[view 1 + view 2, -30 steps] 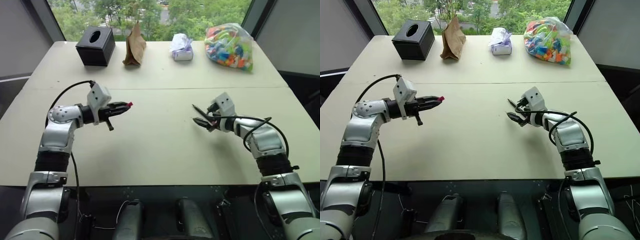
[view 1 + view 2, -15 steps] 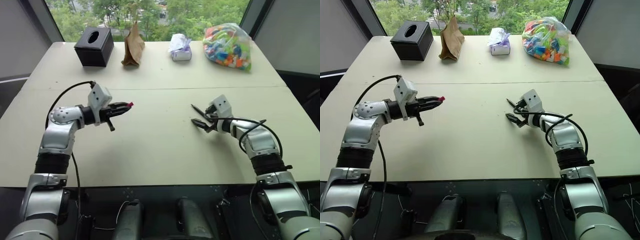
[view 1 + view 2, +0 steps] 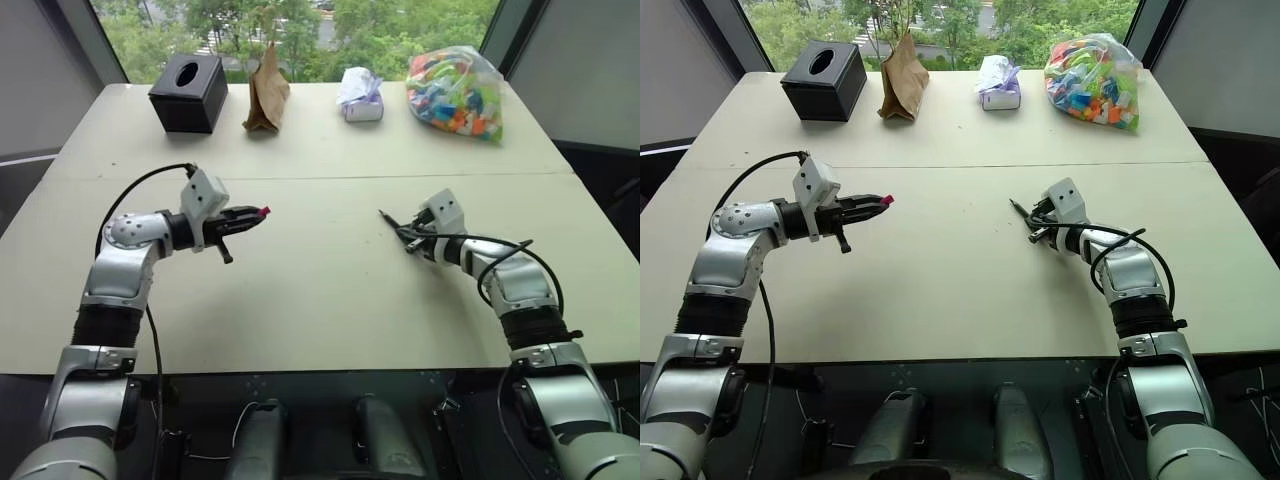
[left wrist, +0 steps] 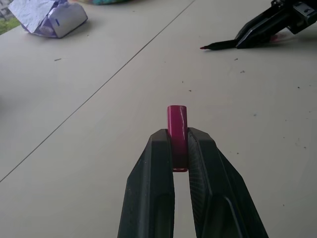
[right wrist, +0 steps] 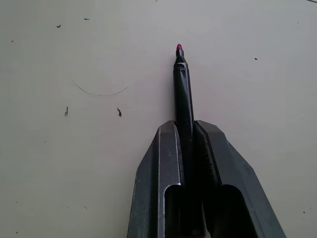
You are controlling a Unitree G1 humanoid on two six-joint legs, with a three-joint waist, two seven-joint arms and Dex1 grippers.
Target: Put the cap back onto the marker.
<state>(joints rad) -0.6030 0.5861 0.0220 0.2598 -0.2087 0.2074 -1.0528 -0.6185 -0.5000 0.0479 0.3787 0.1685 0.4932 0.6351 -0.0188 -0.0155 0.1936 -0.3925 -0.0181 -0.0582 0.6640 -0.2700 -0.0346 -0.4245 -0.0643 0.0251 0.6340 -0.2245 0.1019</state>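
Note:
My left gripper (image 3: 256,214) hovers above the left half of the table, shut on the small red cap (image 3: 264,211). In the left wrist view the cap (image 4: 177,130) stands upright between the two black fingertips (image 4: 161,148). My right gripper (image 3: 409,239) is low over the right half of the table, shut on the thin black marker (image 3: 392,222). The marker (image 5: 183,89) juts out past the fingers, its pink tip (image 5: 179,47) bare and pointing to the far left and down at the table. A wide stretch of table separates the two grippers.
Along the table's far edge stand a black tissue box (image 3: 188,92), a brown paper bag (image 3: 268,92), a white wrapped packet (image 3: 362,95) and a clear bag of colourful pieces (image 3: 455,92). A seam (image 3: 320,178) crosses the table behind both grippers.
The right gripper's fingers, open around the marker before, have closed on it. The left gripper with the cap has stayed in place.

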